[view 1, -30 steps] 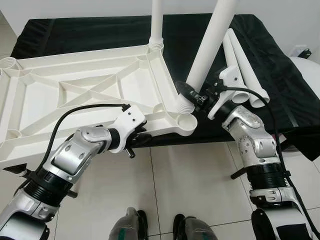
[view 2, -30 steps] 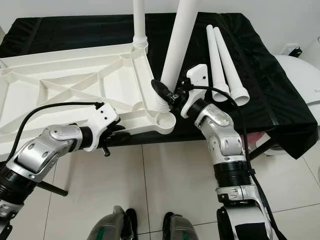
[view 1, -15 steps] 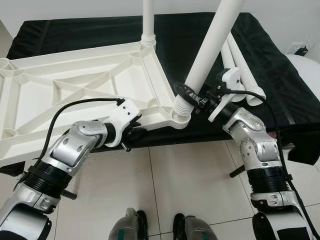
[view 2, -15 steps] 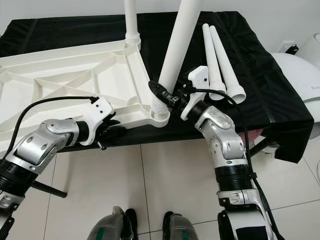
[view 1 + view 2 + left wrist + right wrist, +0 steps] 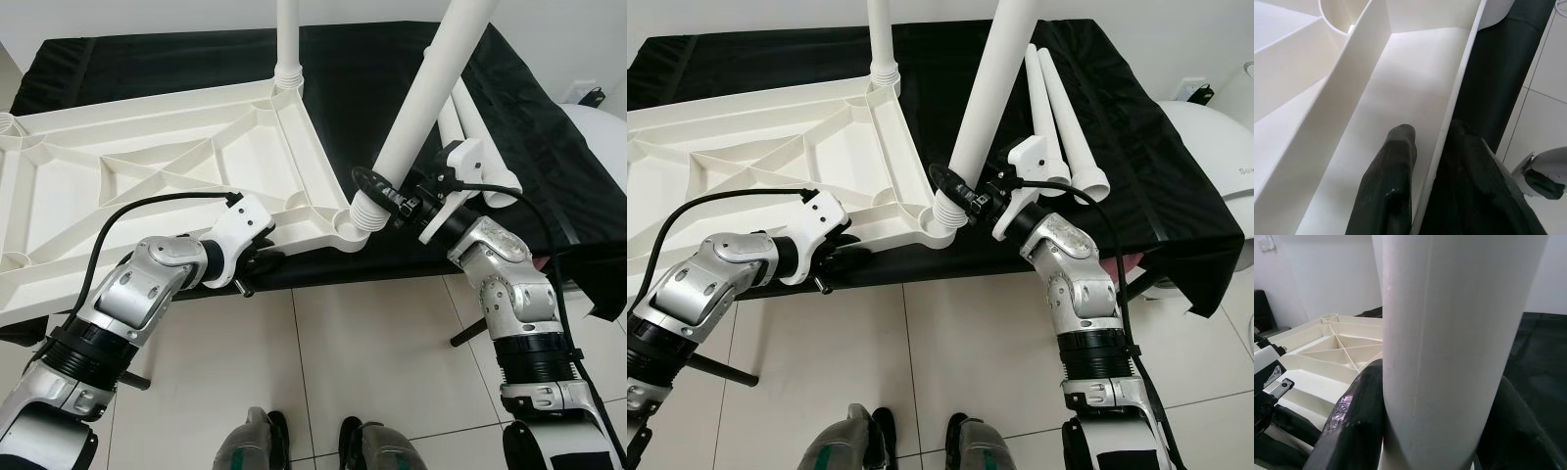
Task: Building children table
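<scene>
A white plastic tabletop (image 5: 147, 166) lies upside down on a black-covered surface. One white leg (image 5: 288, 39) stands upright in its far right corner. My right gripper (image 5: 387, 191) is shut on a second white leg (image 5: 431, 88), which leans to the right. That leg's ribbed end (image 5: 368, 209) hangs just beside the near right corner socket (image 5: 343, 227). In the right wrist view the black fingers (image 5: 1352, 421) hug the leg (image 5: 1449, 333) on both sides. My left gripper (image 5: 257, 262) clamps the tabletop's near rim (image 5: 1459, 98), one finger (image 5: 1396, 161) inside it and one outside.
Two spare white legs (image 5: 475, 147) lie on the black cloth (image 5: 147, 59) at the right. A white rounded object (image 5: 607, 137) stands at the far right. Tiled floor (image 5: 372, 362) and my feet (image 5: 260, 446) are below the cloth's front edge.
The tabletop has slid left relative to the spare legs. The held leg now leans further right, and its ribbed end has shifted slightly right of the corner socket.
</scene>
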Robot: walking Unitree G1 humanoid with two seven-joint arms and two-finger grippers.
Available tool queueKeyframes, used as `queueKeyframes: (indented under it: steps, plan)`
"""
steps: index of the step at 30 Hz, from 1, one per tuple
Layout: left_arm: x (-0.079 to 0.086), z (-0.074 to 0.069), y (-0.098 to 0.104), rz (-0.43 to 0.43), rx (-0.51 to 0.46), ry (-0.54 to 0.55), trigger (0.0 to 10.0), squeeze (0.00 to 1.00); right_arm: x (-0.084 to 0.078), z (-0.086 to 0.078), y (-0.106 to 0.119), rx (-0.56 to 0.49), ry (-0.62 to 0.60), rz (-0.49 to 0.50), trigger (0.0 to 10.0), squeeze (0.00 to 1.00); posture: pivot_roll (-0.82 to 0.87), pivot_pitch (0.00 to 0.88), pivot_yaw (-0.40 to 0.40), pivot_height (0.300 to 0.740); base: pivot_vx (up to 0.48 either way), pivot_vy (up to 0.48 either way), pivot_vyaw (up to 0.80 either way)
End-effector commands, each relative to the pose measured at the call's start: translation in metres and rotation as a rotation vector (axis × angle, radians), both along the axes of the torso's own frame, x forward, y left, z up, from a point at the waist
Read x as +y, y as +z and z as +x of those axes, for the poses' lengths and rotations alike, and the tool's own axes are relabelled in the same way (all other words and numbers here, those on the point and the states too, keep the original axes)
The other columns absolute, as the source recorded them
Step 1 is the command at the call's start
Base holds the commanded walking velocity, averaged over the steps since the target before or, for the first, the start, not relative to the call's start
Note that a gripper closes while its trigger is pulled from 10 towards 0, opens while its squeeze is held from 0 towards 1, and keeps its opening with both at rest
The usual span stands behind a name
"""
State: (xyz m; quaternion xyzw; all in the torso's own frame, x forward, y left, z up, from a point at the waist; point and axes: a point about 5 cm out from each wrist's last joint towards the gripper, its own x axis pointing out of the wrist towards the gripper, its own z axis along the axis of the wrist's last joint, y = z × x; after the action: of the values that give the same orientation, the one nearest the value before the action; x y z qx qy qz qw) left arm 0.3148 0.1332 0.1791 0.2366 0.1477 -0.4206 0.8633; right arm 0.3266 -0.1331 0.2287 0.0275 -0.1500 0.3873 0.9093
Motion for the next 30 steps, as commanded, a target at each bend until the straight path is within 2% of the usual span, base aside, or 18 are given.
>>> queueKeyframes:
  steps: [1, 12, 30]
  plan:
    - [-0.001, -0.003, 0.007, 0.000, -0.028, -0.032, 10.0, 0.00, -0.001, 0.000, 0.001, -0.017, 0.009, 0.011, 10.0, 0.00, -0.06, 0.166, 0.021, 0.740, 0.000, 0.000, 0.00]
    - [-0.005, -0.007, 0.011, -0.007, -0.038, -0.059, 10.0, 0.00, 0.008, 0.003, -0.008, -0.026, 0.057, -0.008, 10.0, 0.00, -0.06, 0.163, 0.023, 0.740, 0.000, 0.000, 0.00]
    - [-0.007, -0.013, 0.016, -0.010, -0.043, -0.079, 10.0, 0.00, 0.002, 0.015, -0.019, -0.021, 0.076, -0.038, 10.0, 0.00, -0.04, 0.179, 0.022, 0.740, 0.000, 0.000, 0.00]
